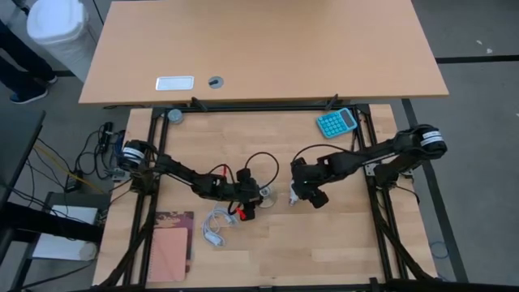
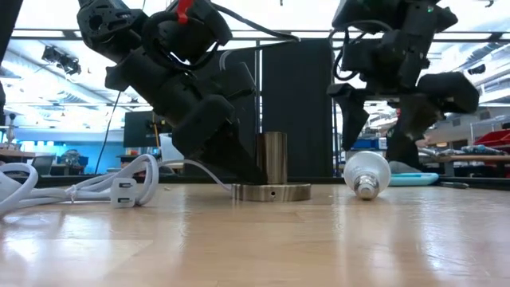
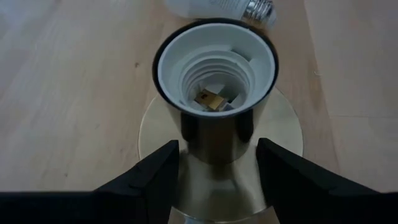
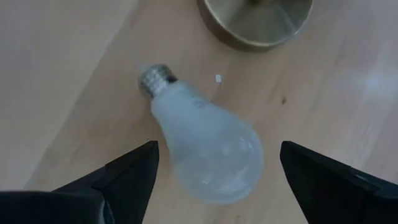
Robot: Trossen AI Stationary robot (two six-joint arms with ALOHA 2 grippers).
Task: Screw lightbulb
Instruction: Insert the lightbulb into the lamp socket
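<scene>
The lightbulb (image 4: 208, 146) lies on its side on the wooden table, its silvery screw cap (image 4: 152, 79) pointing toward the table's near side; it also shows in the low view (image 2: 366, 174) and the high view (image 1: 293, 198). The brass socket (image 3: 214, 81) stands upright on its round base (image 2: 271, 192). My left gripper (image 3: 217, 171) is open, one finger on either side of the socket's tube, low near the base. My right gripper (image 4: 214, 180) is open above the bulb's globe, its fingers standing apart on either side of it and clear of it. My left gripper has its fingers (image 3: 158, 171) close on both sides of the lower part of the socket's tube (image 3: 217, 134), coming in slanting from the table's left. I cannot tell whether they touch it. The socket stands upright on its base on the table.
A white cord with a plug (image 1: 215, 223) lies near the left arm, and it shows in the low view too (image 2: 119, 190). A blue calculator (image 1: 336, 122) lies at the far right. A pink notebook (image 1: 169, 250) lies at the near left. A raised tabletop (image 1: 259, 49) spans the far side.
</scene>
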